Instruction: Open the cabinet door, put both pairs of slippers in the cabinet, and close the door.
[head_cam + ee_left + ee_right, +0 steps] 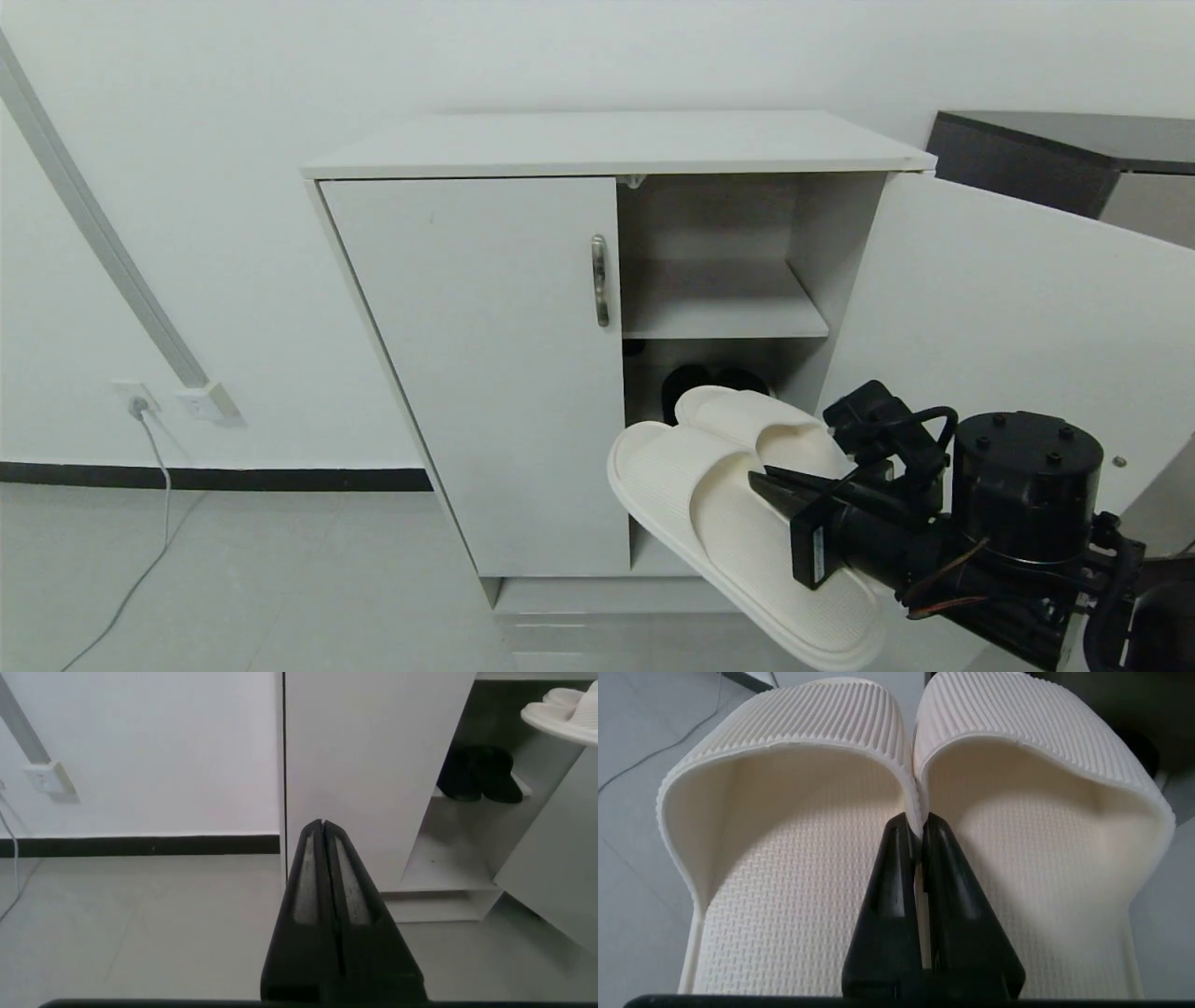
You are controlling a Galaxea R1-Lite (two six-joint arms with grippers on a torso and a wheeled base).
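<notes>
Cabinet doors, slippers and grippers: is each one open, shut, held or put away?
Left door: shut.
Right door: open.
White slippers: held, outside the cabinet.
Black slippers: inside the cabinet.
Left gripper: shut, empty.
Right gripper: shut on white slippers.

cream slippers (738,485) ribbed straps, waffle-weave insoles | cabinet (485,373) plain white | black pair (481,775) solid black | handle (599,280) brushed silver | right gripper (756,481) matte black | floor (233,579) pale grey, glossy

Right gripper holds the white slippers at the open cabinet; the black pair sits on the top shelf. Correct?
No: the head view shows the black slippers below the top shelf, not on it. The right gripper does hold the white slippers.
</notes>
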